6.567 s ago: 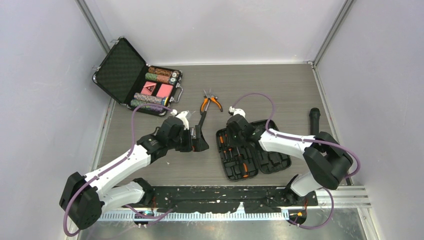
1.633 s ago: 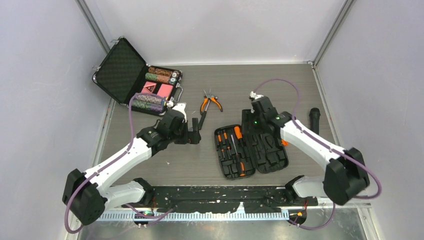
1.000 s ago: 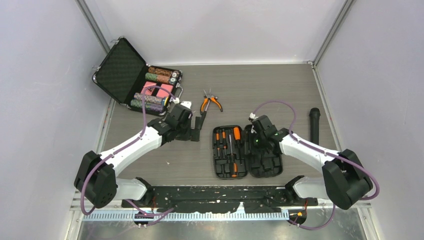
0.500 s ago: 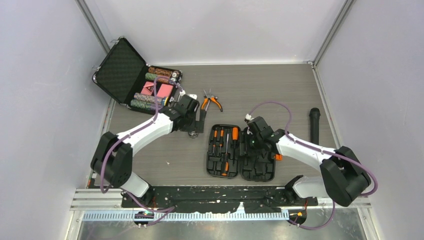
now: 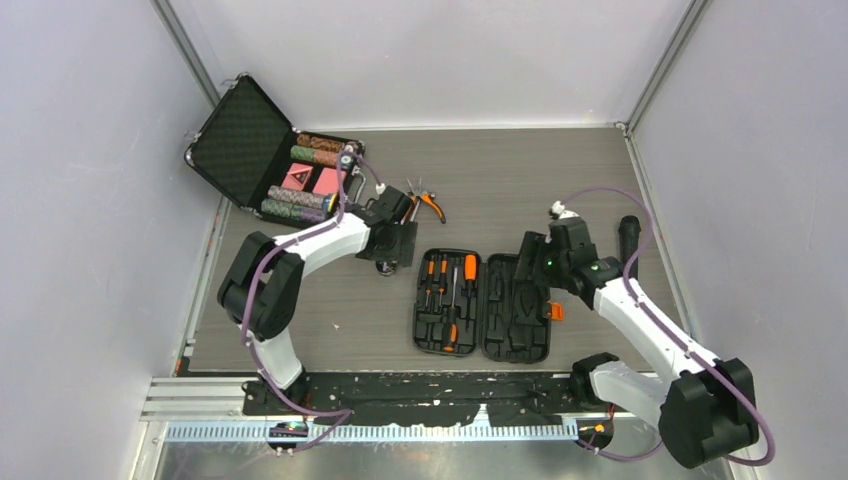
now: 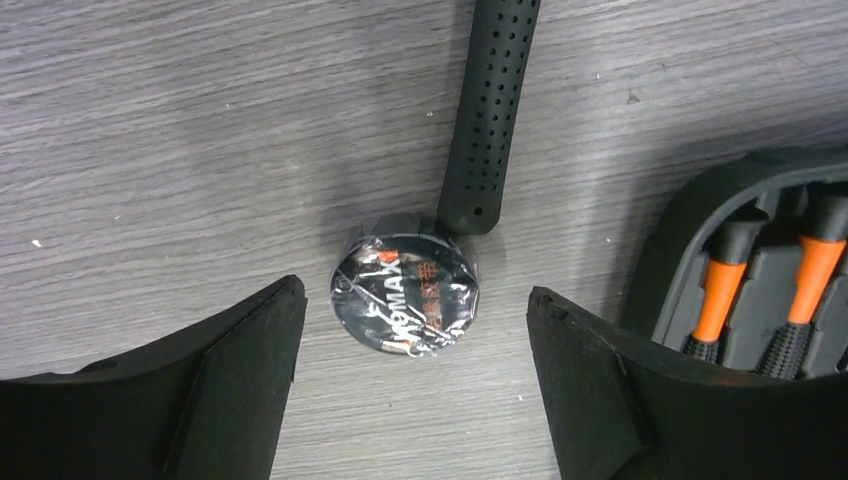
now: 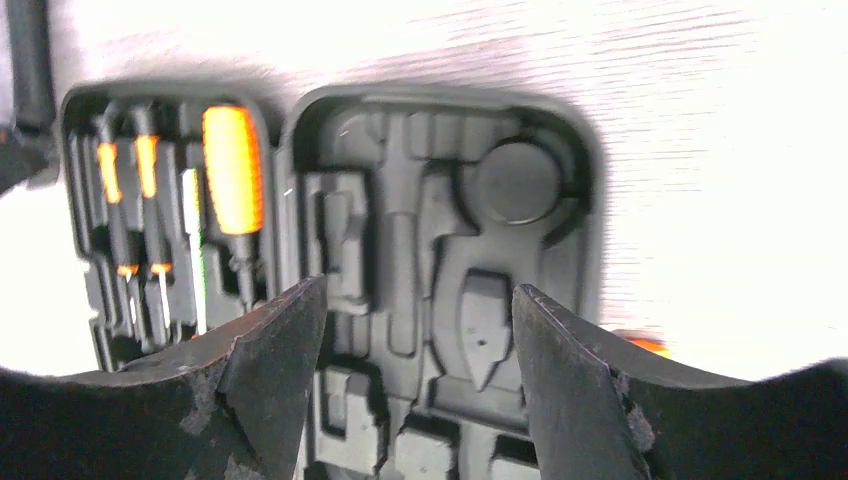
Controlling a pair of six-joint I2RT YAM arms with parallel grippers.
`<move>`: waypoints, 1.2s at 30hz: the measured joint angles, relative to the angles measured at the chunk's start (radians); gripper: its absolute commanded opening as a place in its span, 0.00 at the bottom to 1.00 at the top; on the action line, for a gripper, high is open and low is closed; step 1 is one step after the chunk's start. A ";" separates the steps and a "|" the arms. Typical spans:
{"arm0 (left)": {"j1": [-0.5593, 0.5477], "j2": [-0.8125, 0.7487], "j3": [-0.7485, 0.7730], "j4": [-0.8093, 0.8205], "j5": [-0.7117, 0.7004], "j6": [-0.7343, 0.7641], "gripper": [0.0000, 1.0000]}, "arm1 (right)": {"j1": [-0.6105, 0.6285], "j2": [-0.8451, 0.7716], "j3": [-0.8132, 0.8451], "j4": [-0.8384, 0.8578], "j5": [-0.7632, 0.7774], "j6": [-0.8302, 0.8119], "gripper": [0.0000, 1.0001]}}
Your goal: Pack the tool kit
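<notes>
The tool kit (image 5: 517,322) lies open and flat mid-table. Orange-handled screwdrivers (image 5: 445,285) fill its left half; the right half shows bare moulded slots (image 7: 440,200). Orange-and-black pliers (image 5: 427,203) lie on the table behind it. My left gripper (image 5: 400,243) is open just left of the kit, low over a plastic-wrapped black tape roll (image 6: 405,293) that sits between my left gripper (image 6: 415,297) fingertips without touching them. A black perforated handle (image 6: 490,110) touches the roll's far side. My right gripper (image 5: 533,264) hangs open and holds nothing above the kit's right half, as my right gripper (image 7: 418,293) view shows.
An open metal-edged briefcase (image 5: 240,140) with poker chips and red cards stands at the back left. A black cylinder (image 5: 628,240) lies at the right, near the wall. An orange latch (image 5: 555,311) sticks out from the kit's right edge.
My left gripper has slid back, to just left of the kit. My right gripper has drawn back to the right with wider jaws. The kit shifted slightly left.
</notes>
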 measured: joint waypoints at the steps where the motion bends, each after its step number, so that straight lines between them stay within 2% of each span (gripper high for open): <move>1: 0.000 0.011 0.005 0.000 0.000 0.000 0.79 | -0.038 -0.002 0.000 -0.003 -0.005 -0.005 0.73; 6: 0.003 0.064 0.030 -0.010 0.000 -0.001 0.71 | -0.185 0.027 0.000 -0.012 -0.041 -0.021 0.72; 13: 0.007 0.098 0.048 -0.033 0.001 -0.002 0.64 | -0.227 0.127 0.000 0.004 -0.064 -0.023 0.68; 17: 0.007 0.099 0.048 -0.035 0.002 -0.002 0.58 | -0.228 0.172 0.001 0.011 -0.054 -0.026 0.64; 22: 0.007 0.098 0.048 -0.037 0.002 -0.002 0.54 | -0.228 0.186 0.001 0.019 -0.016 -0.040 0.49; 25: 0.007 0.089 0.041 -0.037 0.002 -0.002 0.48 | -0.228 0.201 0.000 0.033 -0.027 -0.052 0.43; 30: 0.008 0.009 -0.007 -0.055 0.002 0.000 0.47 | -0.209 0.236 0.000 0.058 -0.061 -0.066 0.40; 36: 0.008 -0.148 -0.038 -0.074 -0.002 0.001 0.48 | -0.070 0.253 0.000 0.081 -0.079 -0.034 0.39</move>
